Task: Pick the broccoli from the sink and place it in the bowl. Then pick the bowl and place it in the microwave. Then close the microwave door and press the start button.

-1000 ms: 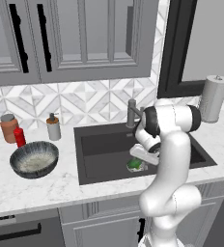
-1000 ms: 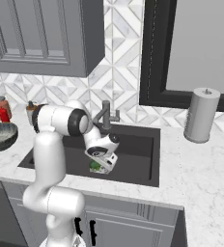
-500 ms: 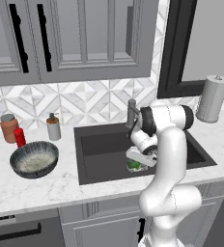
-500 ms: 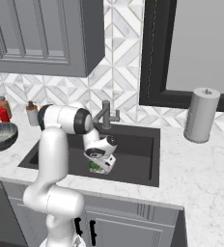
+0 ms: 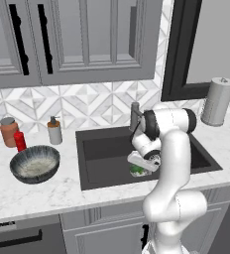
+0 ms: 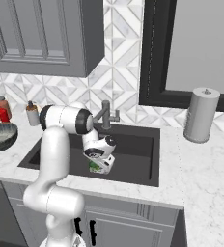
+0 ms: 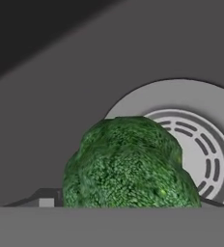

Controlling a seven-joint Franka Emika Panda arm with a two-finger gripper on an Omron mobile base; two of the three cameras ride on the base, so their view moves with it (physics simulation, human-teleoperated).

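- My pincer is down in the sink, over the broccoli; I cannot tell how wide its jaws stand or whether they grip.
- The broccoli sits directly before it, partly covering the round drain.
- The bowl rests on the counter, well apart to my pincer's left.

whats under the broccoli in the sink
In the hand view the broccoli lies on the dark sink floor, overlapping the left edge of the round metal drain. The drain's right side and slots show; its left part and the floor beneath are covered.
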